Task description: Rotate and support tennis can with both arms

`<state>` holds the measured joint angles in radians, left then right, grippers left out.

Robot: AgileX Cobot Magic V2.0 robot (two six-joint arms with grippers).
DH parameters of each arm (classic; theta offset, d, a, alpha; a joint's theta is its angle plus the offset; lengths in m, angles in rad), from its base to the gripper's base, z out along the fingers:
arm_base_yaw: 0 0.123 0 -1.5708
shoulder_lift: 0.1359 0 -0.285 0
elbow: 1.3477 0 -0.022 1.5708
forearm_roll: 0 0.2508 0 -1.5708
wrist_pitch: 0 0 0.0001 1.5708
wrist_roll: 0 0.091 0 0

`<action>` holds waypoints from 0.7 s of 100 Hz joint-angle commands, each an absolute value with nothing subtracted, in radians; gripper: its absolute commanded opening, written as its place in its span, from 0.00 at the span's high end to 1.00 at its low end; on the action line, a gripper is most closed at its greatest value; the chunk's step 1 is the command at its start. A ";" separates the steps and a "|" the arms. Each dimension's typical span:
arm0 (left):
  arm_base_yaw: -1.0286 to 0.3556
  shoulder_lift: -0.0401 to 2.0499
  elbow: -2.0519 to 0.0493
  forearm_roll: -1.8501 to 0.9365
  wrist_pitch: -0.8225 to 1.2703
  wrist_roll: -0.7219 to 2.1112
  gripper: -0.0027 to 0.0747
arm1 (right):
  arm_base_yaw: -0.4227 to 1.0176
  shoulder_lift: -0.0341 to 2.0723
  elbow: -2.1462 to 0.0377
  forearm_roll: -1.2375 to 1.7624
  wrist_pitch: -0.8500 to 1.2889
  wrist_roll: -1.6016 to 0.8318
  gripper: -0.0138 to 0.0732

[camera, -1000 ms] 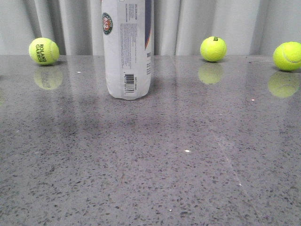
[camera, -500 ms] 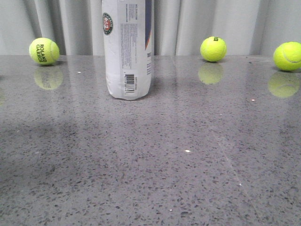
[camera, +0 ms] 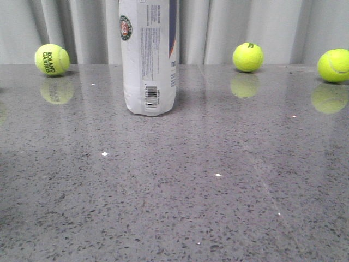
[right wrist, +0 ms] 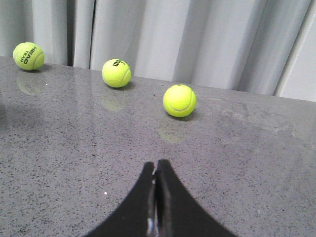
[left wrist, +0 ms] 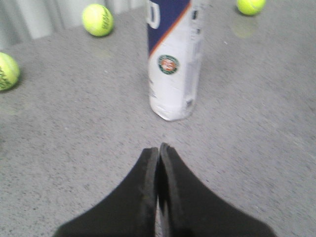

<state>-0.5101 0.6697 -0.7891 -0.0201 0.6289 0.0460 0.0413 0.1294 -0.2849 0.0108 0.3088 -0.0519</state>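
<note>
Both grippers, left [left wrist: 158, 150] and right [right wrist: 156, 168], hang with jaws pressed together, empty, because the tennis can [camera: 149, 57] stands upright, untouched, on the counter [camera: 218, 180].

Several yellow tennis balls [camera: 52, 59] [camera: 247, 57] [camera: 333, 65] on grey speckled table [camera: 218, 191]; pale curtain [camera: 229, 27] behind
</note>
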 commanded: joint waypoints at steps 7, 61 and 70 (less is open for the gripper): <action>-0.454 0.614 -0.693 -0.006 0.392 0.014 0.99 | 0.038 0.141 -0.311 0.000 0.223 -0.058 0.92; -0.120 0.318 -0.275 -0.009 0.079 0.020 0.99 | 0.038 0.141 -0.311 0.000 0.223 -0.058 0.92; -0.080 0.260 -0.209 -0.009 0.024 0.020 0.99 | 0.038 0.141 -0.311 0.000 0.223 -0.058 0.92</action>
<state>-0.1129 0.3002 -0.2299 -0.0064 0.1573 0.0267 0.0413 0.1294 -0.2849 0.0108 0.3088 -0.0519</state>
